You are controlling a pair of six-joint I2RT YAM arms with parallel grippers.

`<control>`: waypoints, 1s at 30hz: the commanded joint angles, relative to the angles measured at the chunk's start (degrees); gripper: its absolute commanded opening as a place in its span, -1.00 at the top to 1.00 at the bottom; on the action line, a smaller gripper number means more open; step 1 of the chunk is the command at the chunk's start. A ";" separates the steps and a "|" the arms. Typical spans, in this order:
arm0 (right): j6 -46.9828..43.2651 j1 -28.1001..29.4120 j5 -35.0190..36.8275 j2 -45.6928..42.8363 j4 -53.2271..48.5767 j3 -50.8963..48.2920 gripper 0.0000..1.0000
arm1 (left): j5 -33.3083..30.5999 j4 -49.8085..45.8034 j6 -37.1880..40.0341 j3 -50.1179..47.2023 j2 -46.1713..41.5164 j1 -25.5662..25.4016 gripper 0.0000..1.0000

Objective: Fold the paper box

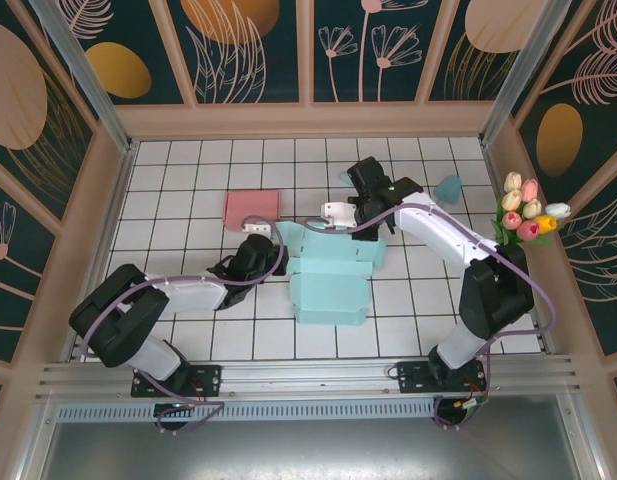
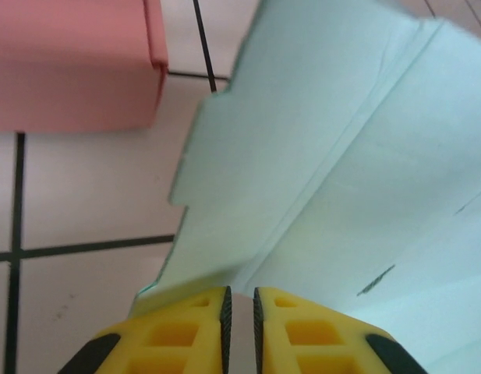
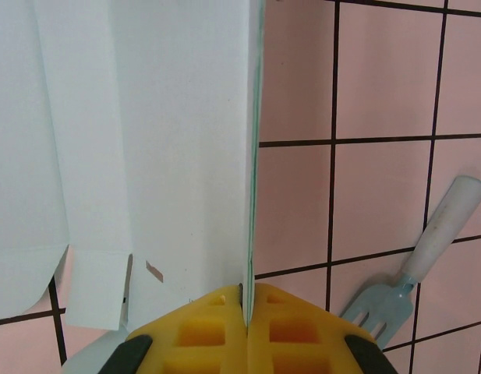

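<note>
The paper box is a light-blue cardboard blank lying partly flat mid-table. In the right wrist view one of its panels stands edge-on, and my right gripper is shut on that edge. From above, the right gripper is at the box's far side. My left gripper is at the box's left edge. In the left wrist view its jaws stand a narrow gap apart where a crease of the box runs in. Whether paper sits between them is unclear.
A pink folded box lies just left of the blue one. A blue fork with a white handle lies beyond the right gripper. A teal object and a bunch of tulips are at the right wall.
</note>
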 commanded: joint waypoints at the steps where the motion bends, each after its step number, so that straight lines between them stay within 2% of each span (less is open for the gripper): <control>1: 1.45 -1.10 -2.31 -0.78 0.52 1.27 1.00 | 4.77 2.32 -1.44 0.26 2.22 0.22 0.68; 13: 2.94 -0.66 -2.40 -0.51 4.60 -1.58 1.00 | 14.94 11.11 -9.22 5.58 5.87 -1.87 0.67; 17: 2.88 -0.66 -2.85 -0.94 5.84 -3.30 1.00 | 14.75 11.64 -10.50 7.37 8.22 -2.24 0.69; 20: 1.97 -0.75 -2.26 -1.96 7.08 -4.89 1.00 | 11.89 11.04 -10.25 6.08 7.14 -2.21 0.70; 25: 0.31 -1.07 -1.37 -4.05 8.66 -6.49 1.00 | 7.84 8.31 -7.81 1.36 -1.74 -2.21 0.69; 30: -2.80 -0.71 2.06 -8.92 16.59 -12.40 1.00 | -1.26 3.27 -3.98 -7.07 -19.14 -2.25 0.62</control>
